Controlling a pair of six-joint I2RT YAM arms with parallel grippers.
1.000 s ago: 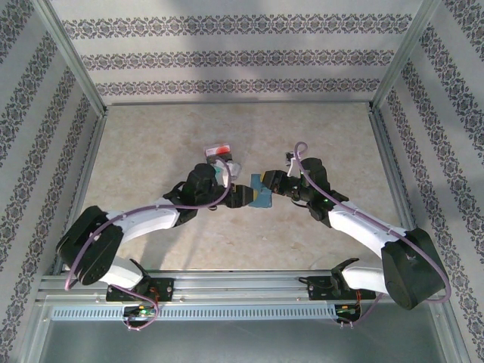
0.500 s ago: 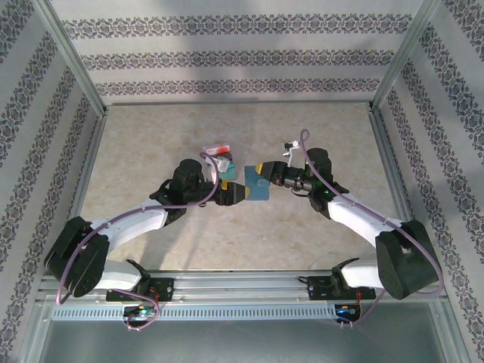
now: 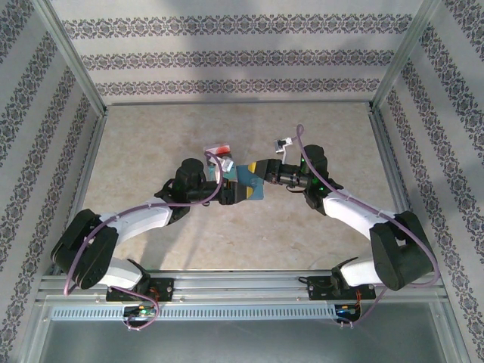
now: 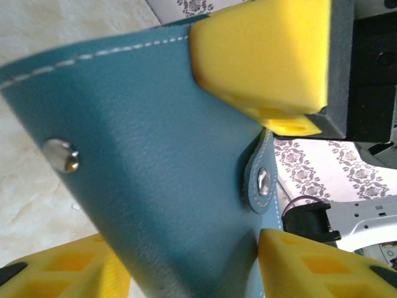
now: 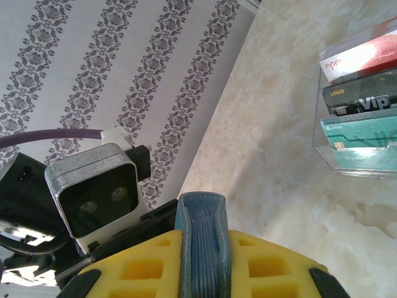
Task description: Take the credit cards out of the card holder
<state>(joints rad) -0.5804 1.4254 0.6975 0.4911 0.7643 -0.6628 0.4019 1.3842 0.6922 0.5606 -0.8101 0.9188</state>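
Claws of both arms meet over the middle of the desk (image 3: 151, 151), with the card holder (image 4: 167, 155) held between them. It is a slate-blue stitched panel tilted across the left wrist view. The right claw (image 5: 201, 248) is pinching one edge of the card holder between its yellow fingers. Thin layers show along that edge, too blurred to say whether any are cards. The left claw (image 4: 186, 276) has a yellow finger on either side of the holder's lower end. Both fingers are cut off by the frame, and I cannot tell whether they press or merely flank it. One snap stud (image 4: 62, 155) and the closure tab (image 4: 262, 183) face the lens; the inner slots are hidden. From above, the claws cover only the edges of the holder. Three credit cards (image 5: 363, 99), red, black and teal, sit in a clear stand (image 5: 347, 169) on the desk, their right ends cropped.
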